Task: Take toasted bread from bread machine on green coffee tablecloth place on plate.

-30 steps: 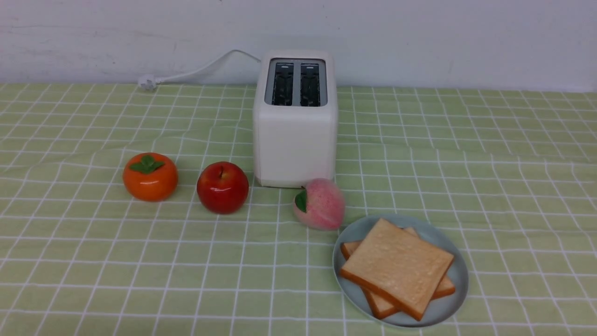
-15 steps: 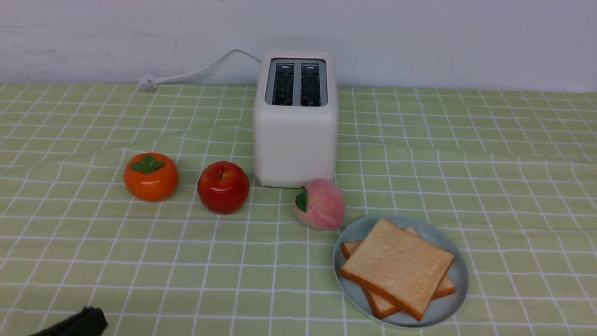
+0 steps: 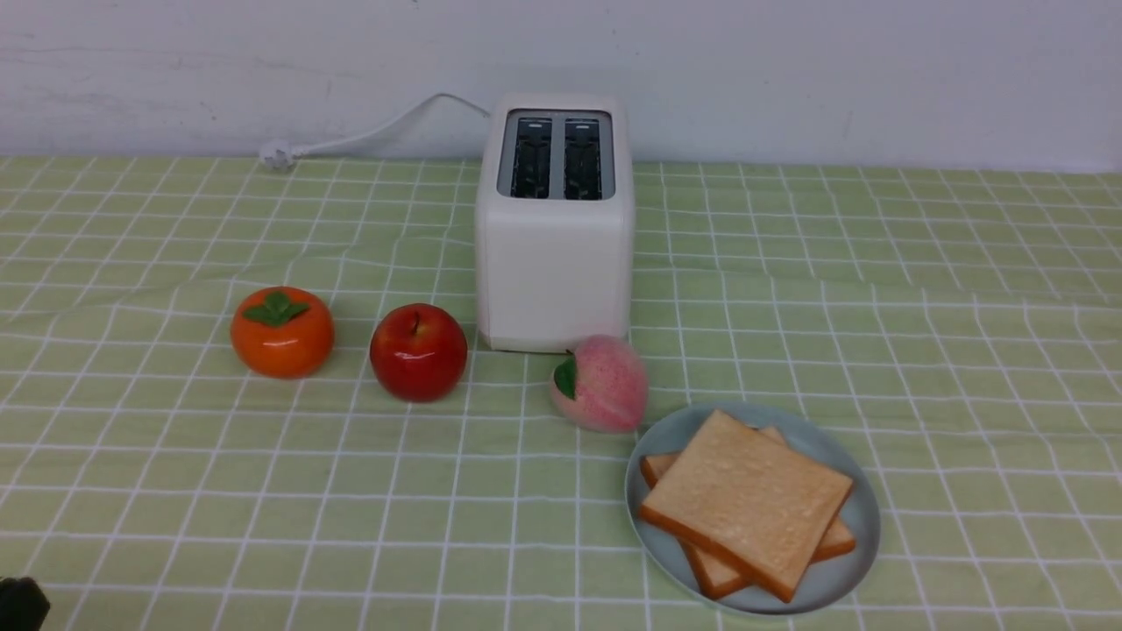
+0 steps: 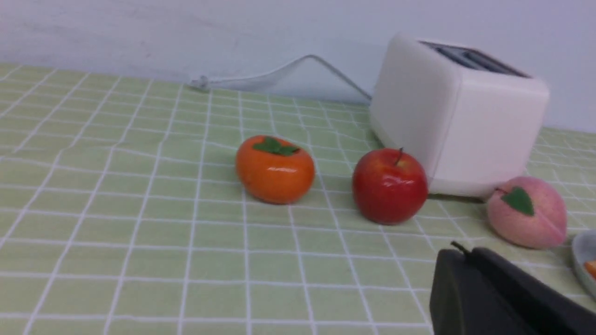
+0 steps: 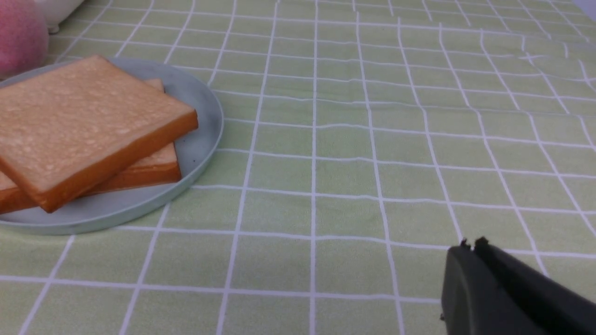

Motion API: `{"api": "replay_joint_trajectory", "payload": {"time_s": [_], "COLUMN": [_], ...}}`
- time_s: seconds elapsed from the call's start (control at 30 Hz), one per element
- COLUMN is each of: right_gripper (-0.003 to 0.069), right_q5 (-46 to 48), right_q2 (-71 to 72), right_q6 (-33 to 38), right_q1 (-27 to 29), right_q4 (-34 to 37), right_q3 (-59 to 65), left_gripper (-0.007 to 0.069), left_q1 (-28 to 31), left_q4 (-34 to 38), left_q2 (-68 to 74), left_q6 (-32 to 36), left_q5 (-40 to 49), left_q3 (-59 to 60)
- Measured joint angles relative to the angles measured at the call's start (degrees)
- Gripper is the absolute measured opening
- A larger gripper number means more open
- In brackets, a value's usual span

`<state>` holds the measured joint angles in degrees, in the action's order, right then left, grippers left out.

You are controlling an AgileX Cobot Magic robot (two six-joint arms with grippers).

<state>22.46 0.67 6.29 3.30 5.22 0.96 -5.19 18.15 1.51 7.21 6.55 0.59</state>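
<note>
**Both slices on the plate, slots empty: the task looks finished**

The toasted bread [image 3: 745, 502], two thin square slices with pale tan faces and orange-brown crust edges, lies stacked on the round, shallow, pale blue-green plate [image 3: 850, 574]; the upper slice sits turned at an angle across the lower one, whose corners show from beneath it; in the right wrist view the same stack [image 5: 88, 125] rests flat, inside the plate's rim [image 5: 205, 135], nothing overhanging it. The plate stands on the light yellow-green tablecloth [image 3: 964, 394] with its grid of thin white lines, near the front and right of centre; just beside its far-left rim lies a pink peach with a green leaf [image 3: 600, 383]. Behind the peach stands the boxy white two-slot bread machine [image 3: 554, 263], its white cord [image 3: 377, 131] trailing off along the wall; both dark slots on top show no bread. To the left of the machine sit a glossy red apple [image 3: 418, 351] and an orange persimmon with a green cap [image 3: 281, 332], apart from each other and from the plate.

Judged from this, both transfers are done and nothing of the task remains but for the arms to rest. The left claw [image 4: 458, 253] is pressed together and holds nothing, well above the cloth at the near left, only a dark corner [image 3: 19, 605] showing in the front view; the right claw [image 5: 471, 244] is likewise pressed together and empty, over bare cloth well apart from the plate.
</note>
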Motion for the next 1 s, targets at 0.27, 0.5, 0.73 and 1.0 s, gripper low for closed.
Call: {"api": "replay_joint_trajectory", "payload": {"time_s": [0.27, 0.5, 0.73, 1.0], "right_gripper": [-0.001, -0.001, -0.0001, 0.0004], "right_q5": [0.0, 0.0, 0.0, 0.0], "right_q2": [0.0, 0.0, 0.0, 0.0], "right_q6": [-0.02, -0.02, -0.02, -0.07], "right_q1": [0.0, 0.0, 0.0, 0.0], "right_q4": [0.0, 0.0, 0.0, -0.01], "right_q3": [0.0, 0.0, 0.0, 0.0], "left_gripper": [-0.0013, -0.0013, -0.0013, -0.0013], "left_q1": [2.24, 2.24, 2.24, 2.24], "left_q4": [-8.56, -9.59, -9.73, -9.73], "left_q2": [-2.11, -2.11, -2.11, -2.11], "left_q6": [-13.61, -15.6, -15.73, -15.73], "left_q5": [14.89, 15.96, 15.96, 15.96], "left_q3": [1.12, 1.12, 1.12, 1.12]}}
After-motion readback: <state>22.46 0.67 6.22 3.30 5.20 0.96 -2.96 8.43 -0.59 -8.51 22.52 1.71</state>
